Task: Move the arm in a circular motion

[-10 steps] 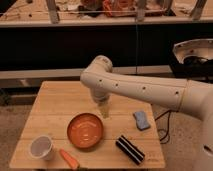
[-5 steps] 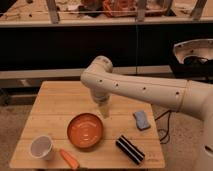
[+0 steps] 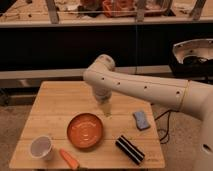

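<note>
The cream-white arm (image 3: pixel 135 86) of thick rounded links with small dark dots reaches in from the right, bends at an elbow above the wooden table (image 3: pixel 55 107), and points down. Its gripper (image 3: pixel 106 109) is the narrow pale tip hanging well above the table top, behind the right rim of an orange plate (image 3: pixel 85 131). It holds nothing that I can see.
A white cup (image 3: pixel 41 147) stands at the front left with an orange carrot-like item (image 3: pixel 69 158) beside it. A black-and-white striped object (image 3: pixel 130 149) lies front right. A blue sponge (image 3: pixel 141 120) lies right. A dark counter runs behind.
</note>
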`<state>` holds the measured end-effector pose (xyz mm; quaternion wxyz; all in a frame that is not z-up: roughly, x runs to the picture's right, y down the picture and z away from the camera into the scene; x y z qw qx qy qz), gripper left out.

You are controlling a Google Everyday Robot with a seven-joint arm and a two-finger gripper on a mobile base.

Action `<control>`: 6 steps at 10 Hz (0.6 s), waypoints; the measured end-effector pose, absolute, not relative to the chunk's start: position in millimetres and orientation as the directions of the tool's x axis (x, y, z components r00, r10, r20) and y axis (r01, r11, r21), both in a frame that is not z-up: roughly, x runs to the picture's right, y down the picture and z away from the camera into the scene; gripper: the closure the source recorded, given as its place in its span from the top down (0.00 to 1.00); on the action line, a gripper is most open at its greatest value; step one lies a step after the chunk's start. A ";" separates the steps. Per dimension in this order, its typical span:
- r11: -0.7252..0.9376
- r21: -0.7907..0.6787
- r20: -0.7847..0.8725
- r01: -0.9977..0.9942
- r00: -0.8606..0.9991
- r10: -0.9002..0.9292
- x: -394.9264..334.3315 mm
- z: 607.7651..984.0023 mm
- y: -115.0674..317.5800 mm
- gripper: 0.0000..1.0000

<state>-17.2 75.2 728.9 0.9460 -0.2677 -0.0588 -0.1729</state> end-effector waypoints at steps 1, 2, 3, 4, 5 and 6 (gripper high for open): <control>0.807 -0.482 0.200 0.340 0.940 -0.276 -14.7 727.5 66.4 0.80; 0.818 -0.478 0.197 0.320 0.947 -0.256 -8.1 728.8 55.3 0.80; 0.829 -0.477 0.190 0.291 0.956 -0.226 4.8 728.9 45.8 0.80; 0.840 -0.476 0.180 0.260 0.964 -0.196 21.9 727.8 39.1 0.80; 0.850 -0.476 0.168 0.225 0.972 -0.163 42.9 726.3 33.7 0.80; 0.859 -0.478 0.155 0.183 0.980 -0.122 67.3 724.5 30.0 0.80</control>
